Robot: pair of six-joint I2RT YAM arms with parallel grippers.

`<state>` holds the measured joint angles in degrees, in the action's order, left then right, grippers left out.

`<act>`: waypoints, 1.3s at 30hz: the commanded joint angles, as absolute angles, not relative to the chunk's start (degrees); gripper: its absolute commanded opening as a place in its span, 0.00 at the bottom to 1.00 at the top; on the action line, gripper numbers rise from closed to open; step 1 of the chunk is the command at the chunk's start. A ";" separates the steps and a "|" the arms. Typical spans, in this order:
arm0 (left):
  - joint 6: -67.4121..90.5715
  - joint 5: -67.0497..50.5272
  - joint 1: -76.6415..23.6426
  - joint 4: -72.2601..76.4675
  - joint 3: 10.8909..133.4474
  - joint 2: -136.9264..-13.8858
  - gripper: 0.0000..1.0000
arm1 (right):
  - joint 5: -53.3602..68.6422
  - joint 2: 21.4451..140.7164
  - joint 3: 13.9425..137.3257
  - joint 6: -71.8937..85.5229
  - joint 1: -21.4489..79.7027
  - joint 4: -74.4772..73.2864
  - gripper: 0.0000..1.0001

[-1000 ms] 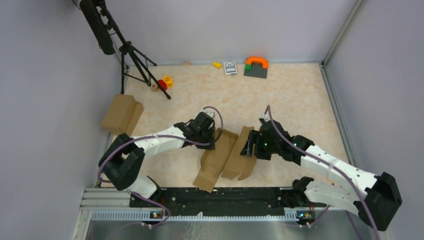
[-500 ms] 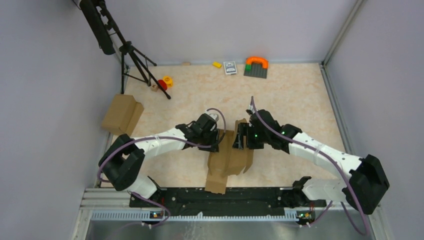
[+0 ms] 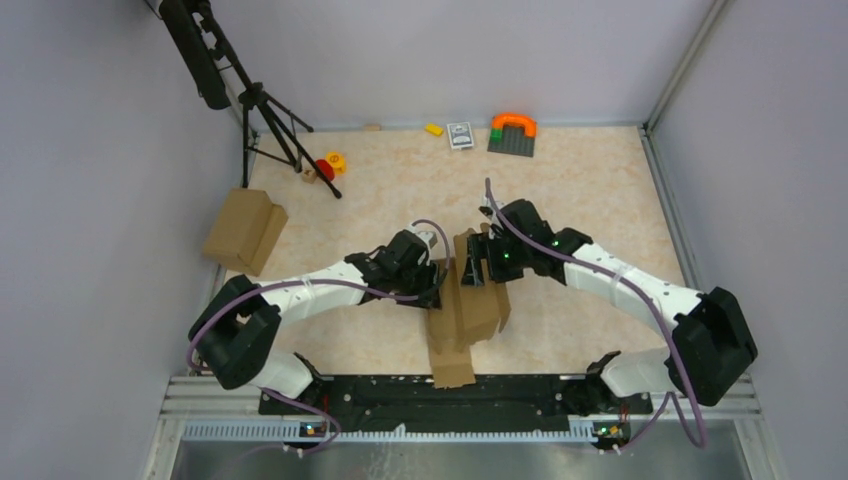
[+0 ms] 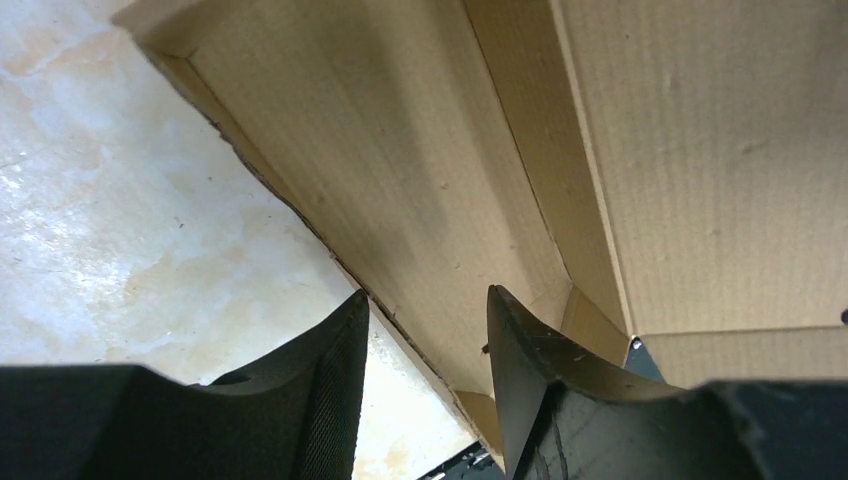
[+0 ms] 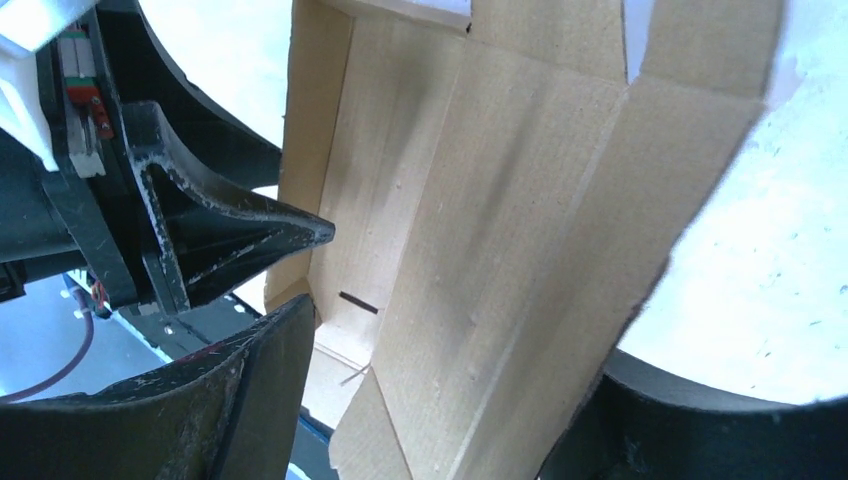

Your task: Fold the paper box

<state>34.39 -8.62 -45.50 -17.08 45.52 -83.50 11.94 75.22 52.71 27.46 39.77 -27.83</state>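
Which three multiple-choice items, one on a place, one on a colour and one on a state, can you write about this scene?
1. Where is the bulky brown carton? A) at the table's left edge B) at the back right corner C) at its middle
2. What colour is the arch on the dark baseplate? A) blue B) orange C) white
3. In what state is the paper box? A) a flat sheet B) partly folded, walls raised C) closed
Key: 1 A, it sits far left; 2 B, it is bright orange; 3 B, the wrist views show walls standing up.
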 commanded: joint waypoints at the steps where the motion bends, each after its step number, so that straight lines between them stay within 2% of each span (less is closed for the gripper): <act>1: 35.27 -10.80 -45.83 -13.09 46.06 -83.18 0.49 | 15.40 78.44 57.96 23.25 38.94 -26.63 0.72; 6: 35.75 -7.94 -45.71 -15.32 45.72 -81.35 0.52 | 12.74 81.16 61.82 20.89 38.34 -29.72 0.75; 9: 34.86 -6.66 -44.77 -18.50 45.68 -79.51 0.59 | 9.24 81.94 64.23 18.61 37.95 -33.10 0.79; 13: 32.30 -10.17 -41.02 -22.05 45.68 -76.13 0.69 | 7.84 81.82 65.38 17.69 36.58 -35.33 0.91; 18: 29.26 -10.47 -35.98 -26.39 47.64 -71.80 0.77 | 7.65 80.21 64.80 17.75 35.70 -35.90 0.94; 23: 27.20 -11.91 -30.65 -26.69 50.56 -72.87 0.76 | 5.65 76.14 63.16 18.92 34.56 -37.44 0.95; 28: 25.07 -11.14 -29.57 -23.50 54.55 -77.54 0.71 | 3.26 70.10 60.50 21.47 33.23 -39.58 0.96; 36: 9.65 -12.06 -29.65 -29.55 70.79 -91.28 0.60 | 2.41 60.09 57.96 24.34 33.13 -43.78 0.97; 39: 4.95 -14.63 -29.78 -29.25 72.53 -94.47 0.58 | 2.30 58.11 58.09 24.74 33.13 -45.36 0.97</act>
<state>14.76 -11.11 -29.69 -27.81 69.08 -91.53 3.44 61.08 57.89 23.22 33.47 -42.96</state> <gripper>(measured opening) 0.589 0.967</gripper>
